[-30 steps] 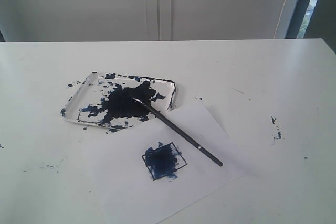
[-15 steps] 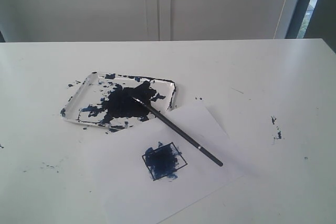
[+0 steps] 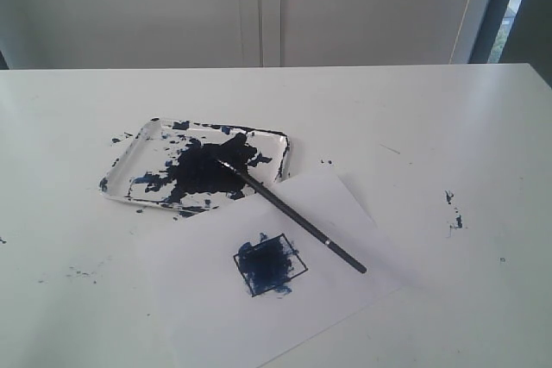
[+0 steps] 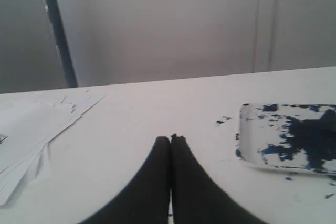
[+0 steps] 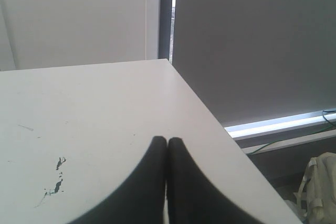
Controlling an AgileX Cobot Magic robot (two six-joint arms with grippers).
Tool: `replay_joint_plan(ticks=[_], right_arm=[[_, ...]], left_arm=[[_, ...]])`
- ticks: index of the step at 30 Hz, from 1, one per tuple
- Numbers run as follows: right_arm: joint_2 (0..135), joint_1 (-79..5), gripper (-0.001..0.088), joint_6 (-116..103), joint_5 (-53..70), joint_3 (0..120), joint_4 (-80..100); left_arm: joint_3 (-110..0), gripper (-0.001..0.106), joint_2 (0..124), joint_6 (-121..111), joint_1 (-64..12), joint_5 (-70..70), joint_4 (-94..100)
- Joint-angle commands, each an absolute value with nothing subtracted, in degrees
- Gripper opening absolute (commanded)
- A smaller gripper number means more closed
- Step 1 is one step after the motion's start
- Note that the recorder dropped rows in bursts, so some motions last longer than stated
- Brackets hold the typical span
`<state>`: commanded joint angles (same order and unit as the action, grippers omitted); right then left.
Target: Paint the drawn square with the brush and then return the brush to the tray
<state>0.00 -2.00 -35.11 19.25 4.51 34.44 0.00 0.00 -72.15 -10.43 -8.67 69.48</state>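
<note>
Nothing has moved in the last second: the brush (image 3: 293,217) lies with its tip in the tray (image 3: 142,157) and its handle over the paper (image 3: 336,299) near the smeared drawn square (image 3: 269,265), so the job looks about done, while the left gripper (image 4: 170,139) and right gripper (image 5: 167,140) are pinched shut, empty, well away from it.

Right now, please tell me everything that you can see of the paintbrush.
The brush is long, thin and black, with a small pale mark on the handle towards its free end. It lies diagonal, held by nothing. Its paint-dark tip rests in the dark blotch of the tray, the handle crosses the tray's rim, and the free end lies on the white paper. It passes beside the drawn square, apparently without touching.
</note>
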Motion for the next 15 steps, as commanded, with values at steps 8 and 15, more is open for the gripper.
replay_joint_plan(ticks=[8, 15], right_arm=[[0.0, -2.0, 0.0, -35.1, 19.2, 4.5, 34.4], [0.0, -2.0, 0.0, -35.1, 19.2, 4.5, 34.4]], left_arm=[[0.0, 0.0, 0.0, -65.0, -10.4, -10.8, 54.5], [0.0, 0.0, 0.0, -24.5, -10.4, -10.4, 18.7]])
